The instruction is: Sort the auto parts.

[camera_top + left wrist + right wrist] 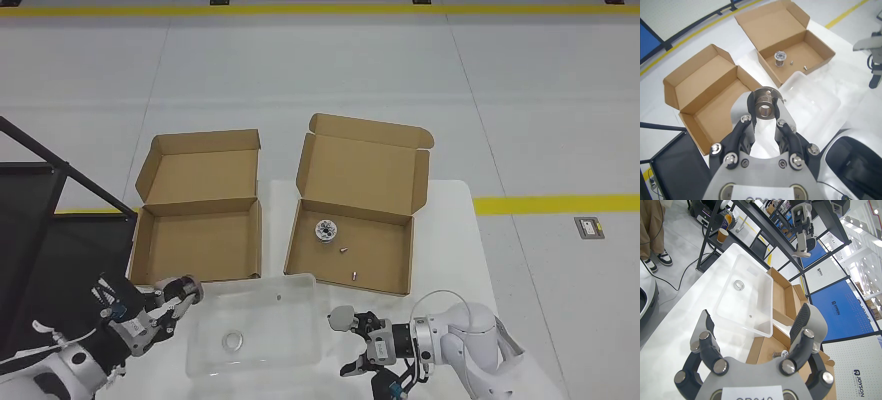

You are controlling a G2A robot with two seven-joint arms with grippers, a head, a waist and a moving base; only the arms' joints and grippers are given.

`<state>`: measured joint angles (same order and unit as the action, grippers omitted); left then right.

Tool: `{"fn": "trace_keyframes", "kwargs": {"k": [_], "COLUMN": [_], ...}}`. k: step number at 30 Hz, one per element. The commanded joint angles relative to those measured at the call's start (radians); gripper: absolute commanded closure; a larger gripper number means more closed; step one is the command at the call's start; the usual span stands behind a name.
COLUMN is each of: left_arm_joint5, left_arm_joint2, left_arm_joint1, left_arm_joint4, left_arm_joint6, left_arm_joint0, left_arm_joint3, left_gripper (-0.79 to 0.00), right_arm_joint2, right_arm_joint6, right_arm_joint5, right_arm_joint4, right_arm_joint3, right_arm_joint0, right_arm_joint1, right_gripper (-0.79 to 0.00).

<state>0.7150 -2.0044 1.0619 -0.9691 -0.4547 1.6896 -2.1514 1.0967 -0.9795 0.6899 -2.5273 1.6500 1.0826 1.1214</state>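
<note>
Left pincer (764, 107) clamping flanged bushing (763, 111) aloft, right pincer (755, 319) spread beside clear tray (755, 266)

Left box (195, 245) sits beside right box (385, 250) on the surface (450, 260); before them the tray (270, 330) holds a ring (233, 340).

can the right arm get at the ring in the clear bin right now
Probably yes: the right gripper is open beside the clear bin, which has no lid, and nothing lies over the ring.
</note>
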Motion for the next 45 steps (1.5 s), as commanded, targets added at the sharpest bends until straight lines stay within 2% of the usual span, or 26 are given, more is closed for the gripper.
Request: {"fn": "trace_keyframes", "kwargs": {"k": [1,8,11,13,15,17,22,26,33,41,42,43,45], "left_arm_joint5": [0.001,-0.004,-0.087,-0.174,-0.25,-0.288,-0.345,-0.364,-0.386,-0.381,-0.38,-0.38,-0.381], "left_arm_joint2": [0.002,0.002,0.005,0.021,0.062,0.11,0.24,0.344,0.506,0.603,0.608,0.613,0.62], "left_arm_joint1": [0.0,0.0,0.0,-0.003,-0.007,-0.013,-0.022,-0.022,-0.007,0.011,0.013,0.014,0.015], "left_arm_joint4": [-0.001,-0.001,0.008,0.017,0.03,0.051,-0.01,-0.102,-0.219,-0.236,-0.233,-0.233,-0.232], "left_arm_joint6": [-0.004,-0.001,-0.022,-0.081,-0.13,-0.198,-0.324,-0.354,-0.315,-0.286,-0.282,-0.278,-0.272], "left_arm_joint0": [0.0,0.0,-0.019,-0.082,-0.177,-0.286,-0.537,-0.687,-0.86,-0.962,-0.969,-0.974,-0.982], "left_arm_joint3": [-0.001,-0.002,0.005,0.049,0.127,0.23,0.5,0.7,0.962,1.137,1.15,1.16,1.174], "left_gripper": [0.0,0.0,0.0,0.0,0.0,0.0,0.0,0.0,0.0,0.0,-0.108,-0.271,-0.388], "right_arm_joint2": [0.0,0.0,0.0,0.0,0.0,0.0,0.0,0.0,0.0,0.0,0.0,0.0,0.0], "right_arm_joint6": [0.0,0.0,0.0,0.0,0.0,0.0,0.0,0.0,0.0,0.0,0.0,0.0,0.0], "right_arm_joint5": [0.0,0.0,0.0,0.0,0.0,0.0,0.0,0.0,0.0,0.0,0.0,0.0,0.0], "right_arm_joint4": [0.0,0.0,0.0,0.0,0.0,0.0,0.0,0.0,0.0,0.0,0.0,0.0,0.0], "right_arm_joint3": [0.0,0.0,0.0,0.0,0.0,0.0,0.0,0.0,0.0,0.0,0.0,0.0,0.0], "right_arm_joint0": [0.0,0.0,0.0,0.0,0.0,0.0,0.0,0.0,0.0,0.0,0.0,0.0,0.0], "right_arm_joint1": [0.0,0.0,0.0,0.0,0.0,0.0,0.0,0.0,0.0,0.0,0.0,0.0,0.0], "right_gripper": [-0.785,-0.785,-0.785,-0.785,-0.785,-0.785,-0.785,-0.785,-0.785,-0.785,-0.785,-0.785,-0.785]}}
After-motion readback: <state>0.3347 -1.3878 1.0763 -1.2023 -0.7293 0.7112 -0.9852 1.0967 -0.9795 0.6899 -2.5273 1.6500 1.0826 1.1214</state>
